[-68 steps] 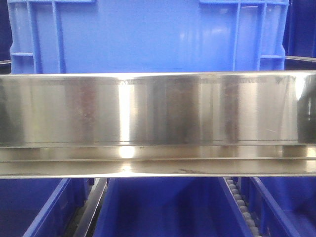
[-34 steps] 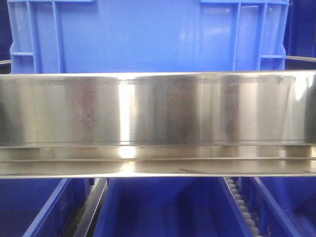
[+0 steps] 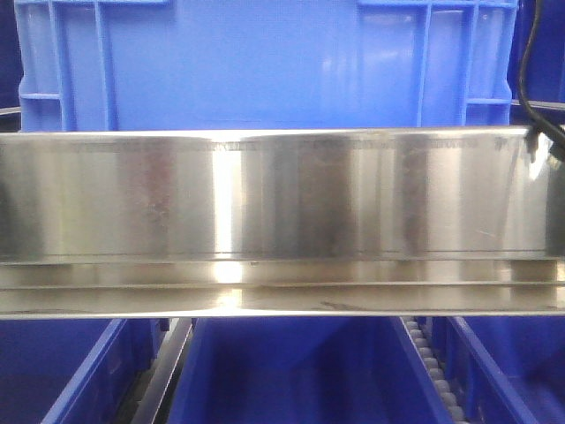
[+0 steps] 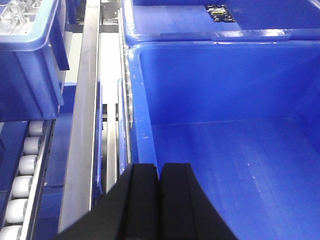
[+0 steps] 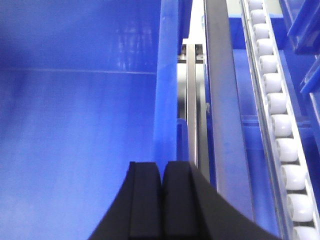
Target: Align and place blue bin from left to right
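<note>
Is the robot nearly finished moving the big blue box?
Not yet, it looks like the start. Done: the left gripper and the right gripper are shut, over the left and right walls of the blue bin. In hand: getting hold, though I can't see if they pinch the rims. Left: shifting it rightward and lining it up.

1. We take this for a warehouse or factory handling line, not a home or an office
2. We see a large bright-blue rigid plastic bin with smooth walls, and more blue plastic crates of the same kind beside and beyond it
3. We see rows of small white plastic rollers set in a track, as on a conveyor or flow rack
4. We see a broad brushed stainless-steel beam across the front, and long grey metal guide rails running between the lanes
</note>
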